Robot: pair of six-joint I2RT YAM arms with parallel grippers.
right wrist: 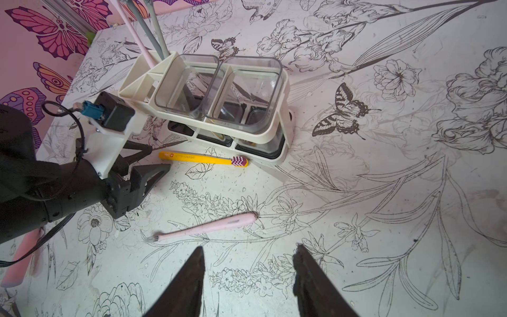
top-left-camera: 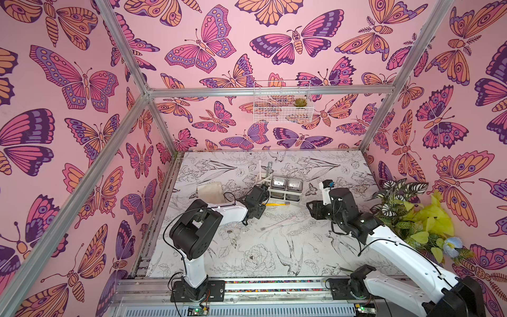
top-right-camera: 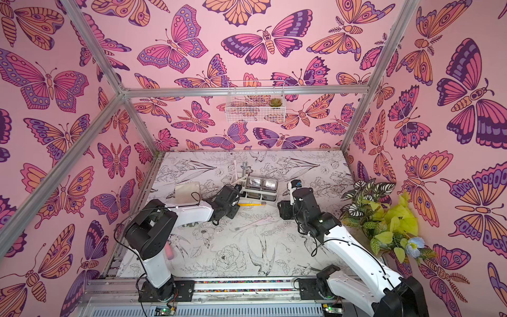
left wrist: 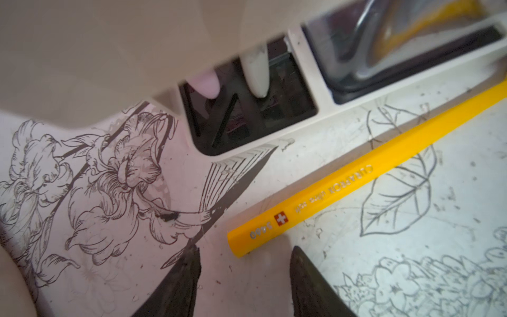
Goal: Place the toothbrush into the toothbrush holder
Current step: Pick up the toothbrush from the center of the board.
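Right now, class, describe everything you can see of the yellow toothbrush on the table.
The yellow toothbrush has a straight, faceted, plastic-looking handle with pale lettering and a small red square bearing a white cross near its butt end. Its head carries purple-and-white bristles. It lies flat on the floral table, alongside the base of the toothbrush holder; whether the head touches the base is unclear. The left gripper, jaws open, sits at the butt end without gripping it.

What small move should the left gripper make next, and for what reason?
Probably ease the left gripper forward over the handle end of the yellow toothbrush, then close. Its jaws stand open and empty, and that end lies ahead of them, flat on the table beside the toothbrush holder.
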